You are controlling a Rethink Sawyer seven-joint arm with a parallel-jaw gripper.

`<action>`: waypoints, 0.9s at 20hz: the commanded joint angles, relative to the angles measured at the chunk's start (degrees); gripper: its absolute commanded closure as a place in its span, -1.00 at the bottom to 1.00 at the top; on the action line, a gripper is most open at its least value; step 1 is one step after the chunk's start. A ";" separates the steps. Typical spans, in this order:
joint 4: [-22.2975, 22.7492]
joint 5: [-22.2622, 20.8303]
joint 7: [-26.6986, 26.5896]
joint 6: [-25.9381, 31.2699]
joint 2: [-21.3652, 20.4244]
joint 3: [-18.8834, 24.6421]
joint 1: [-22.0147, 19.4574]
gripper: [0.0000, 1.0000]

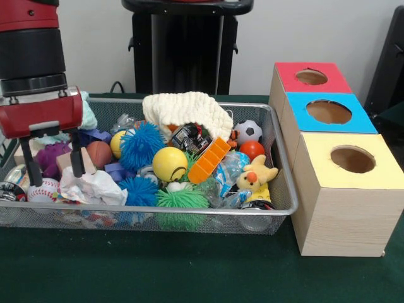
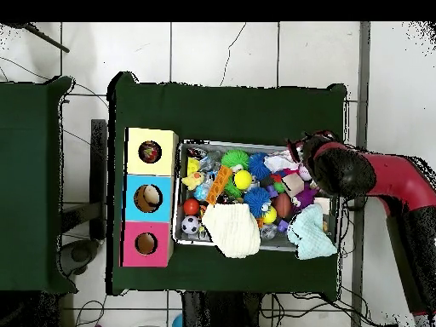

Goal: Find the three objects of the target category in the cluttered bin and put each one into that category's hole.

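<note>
Gripper (image 1: 55,165) at the left end of the wire bin (image 1: 281,189), its two dark fingers (image 1: 76,161) hanging apart and empty, tips hovering over the clutter beside a wooden block (image 1: 68,159) and just above a crumpled white paper (image 1: 95,186). Left to right in the front view: a baseball (image 1: 43,189) at the bin's left corner; a purple toy (image 1: 50,154); a brown ball (image 1: 99,153); a blue spiky ball (image 1: 141,145); a yellow ball (image 1: 170,164) near the middle, with a green spiky ball (image 1: 182,199) in front of it; a cream knitted cloth (image 1: 186,112) draped over the back; an orange ridged piece (image 1: 209,160); a red ball (image 1: 252,149) and a small soccer ball (image 1: 248,131); a yellow plush animal (image 1: 257,173) at the right end. Right of the bin stand three boxes with round holes: red (image 1: 312,77), blue (image 1: 328,112), yellow (image 1: 352,159).

The target category is not stated; balls are the likeliest candidates, and several lie in plain sight. For a sound pick, the open fingers should straddle one exposed, firm object, avoiding paper and cloth that could snag. A smooth ball may roll from the grasp, so centre on its widest part before closing, then lift clear of the bin wall before crossing to the holes.
</note>
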 commanded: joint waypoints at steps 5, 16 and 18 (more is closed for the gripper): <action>9.23 -7.21 -9.78 -2.38 -0.81 -1.03 0.57 -1.00; 12.57 -8.42 -5.54 -3.60 -3.43 -1.71 1.22 -1.00; 12.52 -8.61 -5.48 -3.80 -3.39 -1.90 1.24 -1.00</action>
